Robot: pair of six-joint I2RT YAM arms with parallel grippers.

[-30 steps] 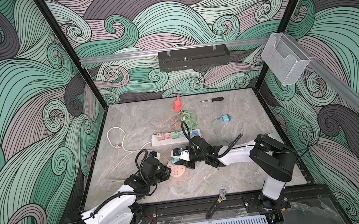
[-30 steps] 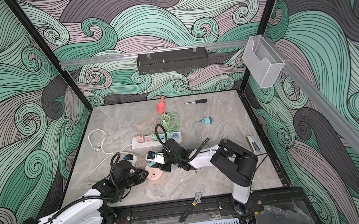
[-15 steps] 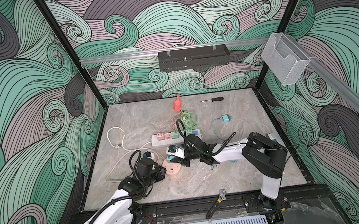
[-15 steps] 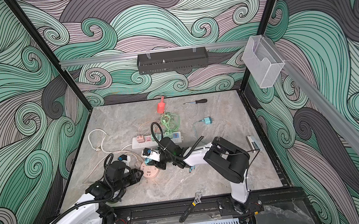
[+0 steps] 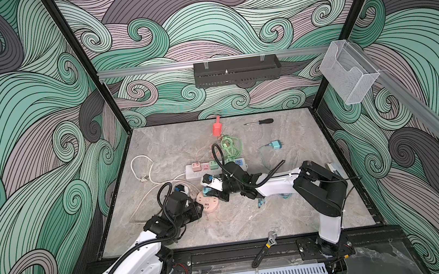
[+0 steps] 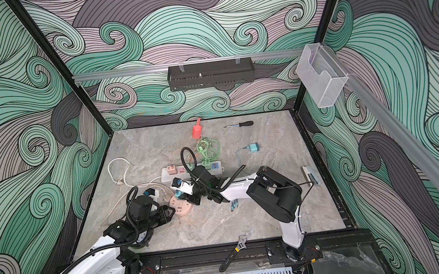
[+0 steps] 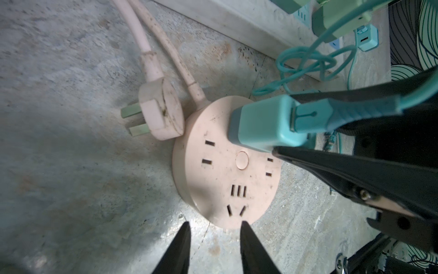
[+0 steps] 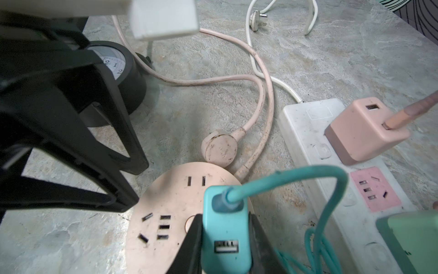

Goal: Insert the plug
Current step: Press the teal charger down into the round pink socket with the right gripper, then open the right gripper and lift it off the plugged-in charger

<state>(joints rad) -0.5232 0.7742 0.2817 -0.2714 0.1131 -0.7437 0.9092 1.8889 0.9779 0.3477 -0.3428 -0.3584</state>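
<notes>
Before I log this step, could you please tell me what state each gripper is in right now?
Left gripper: open, holding nothing.
Right gripper: closed on the teal charger.

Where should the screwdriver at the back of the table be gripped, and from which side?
The screwdriver lies flat, nothing touching it, so probably take its black handle from above, jaws across its width; the handle is thicker than the shaft.

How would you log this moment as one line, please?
right hand: shut on teal plug | teal plug: against round pink socket, seating unclear | left hand: open, empty, at socket rim
</notes>
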